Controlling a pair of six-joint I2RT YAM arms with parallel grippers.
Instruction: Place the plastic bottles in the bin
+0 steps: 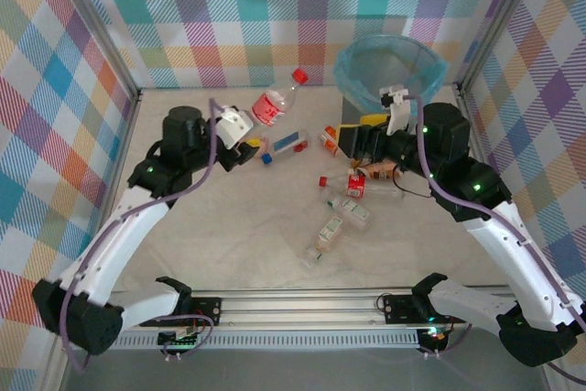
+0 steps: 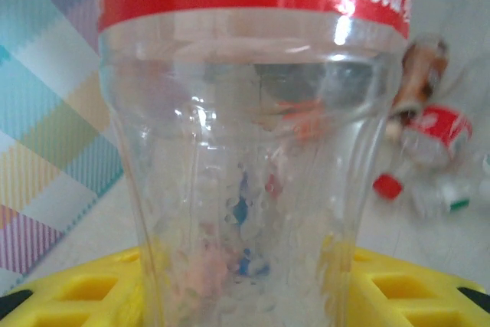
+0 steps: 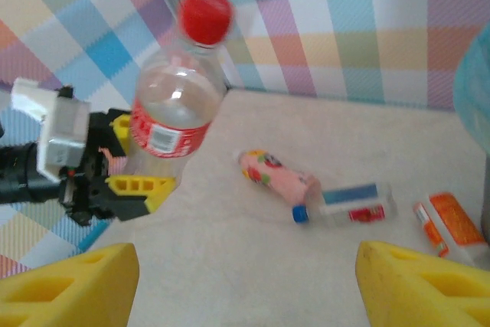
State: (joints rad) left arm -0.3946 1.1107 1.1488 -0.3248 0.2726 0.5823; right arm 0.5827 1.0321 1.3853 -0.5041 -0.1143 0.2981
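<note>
My left gripper (image 1: 249,133) is shut on the lower body of a clear Coca-Cola bottle (image 1: 275,103) with a red label and a red cap, held tilted above the table at back left. In the left wrist view this bottle (image 2: 253,151) stands between my yellow fingers (image 2: 84,289). My right gripper (image 1: 343,139) is open and holds nothing, just left of the bin (image 1: 389,69), a grey basket with a light-blue bag. The right wrist view has the held bottle (image 3: 172,112), a pink bottle (image 3: 279,174), a blue-and-red-labelled bottle (image 3: 348,204) and an orange bottle (image 3: 444,227) lying beyond my open gripper (image 3: 245,266).
Several more bottles lie in the middle of the table: a red-labelled one (image 1: 355,187), two pale ones (image 1: 352,212) (image 1: 325,237) and one under my right wrist (image 1: 380,169). Checked walls enclose the table on three sides. A metal rail (image 1: 302,304) runs along the near edge.
</note>
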